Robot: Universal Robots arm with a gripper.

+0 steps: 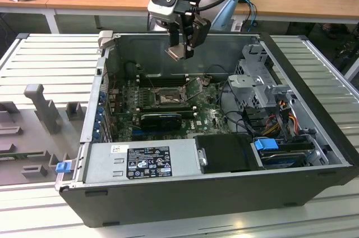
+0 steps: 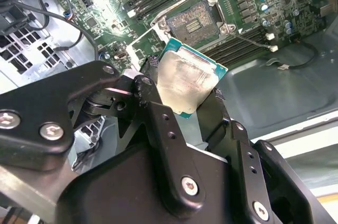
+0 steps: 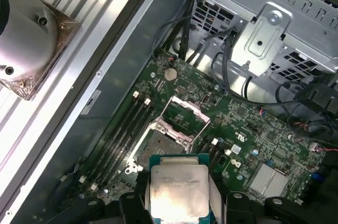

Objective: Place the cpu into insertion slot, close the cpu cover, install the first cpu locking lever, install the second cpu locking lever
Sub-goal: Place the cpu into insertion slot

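**A:** Where is the cpu?

**B:** In the gripper point(image 1: 180, 51). In the exterior view the cpu point(image 1: 174, 53) hangs in the air over the open computer case point(image 1: 196, 196), well above the green board point(image 1: 208, 113) on the case floor.

**A:** How is the hand set?

**B:** It is pinching the chip. In both wrist views the black fingers point(image 2: 150, 89) point(image 3: 138, 195) press in on two opposite edges of the cpu point(image 2: 186, 78) point(image 3: 177, 192), and its pale silvery face is turned toward the cameras.

**A:** And the insertion slot?

**B:** The insertion slot point(image 3: 158, 147) sits on the board below the chip, apart from it, with its dark centre uncovered. Long black memory slots point(image 3: 119, 134) run along either side of it.

**A:** Is the cpu cover down?

**B:** No. In the first wrist view the cpu cover point(image 3: 186, 112) stands tipped up at one edge of the slot, its window showing the board behind it.

**A:** Does the chip touch anything but the fingers?

**B:** Nothing that I can see.
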